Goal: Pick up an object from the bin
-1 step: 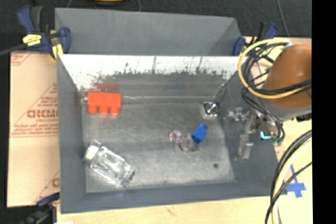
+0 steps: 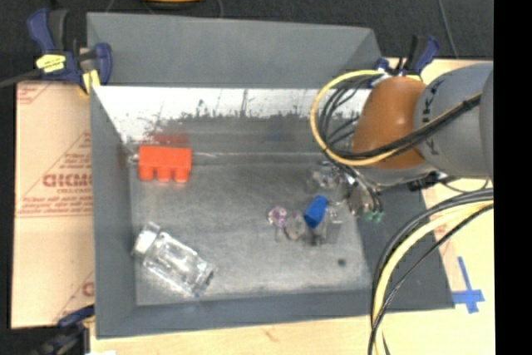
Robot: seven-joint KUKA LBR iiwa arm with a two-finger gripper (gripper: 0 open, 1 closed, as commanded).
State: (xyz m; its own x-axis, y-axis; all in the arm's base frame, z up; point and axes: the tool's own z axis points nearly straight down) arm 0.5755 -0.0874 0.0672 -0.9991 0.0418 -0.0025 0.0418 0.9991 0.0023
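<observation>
I hang my gripper [image 2: 328, 220] low in the bin [image 2: 233, 195], a little to the right of the small blue block [image 2: 315, 212], likely because it is my nearest pick, with a purple trinket [image 2: 280, 218] just beyond it, though whether I'm spread or closed I cannot tell

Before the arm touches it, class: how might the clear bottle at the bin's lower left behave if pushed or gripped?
The clear bottle lies on its side, so a push probably rolls it. It looks empty, likely light. Its smooth wall may slip when gripped.
</observation>
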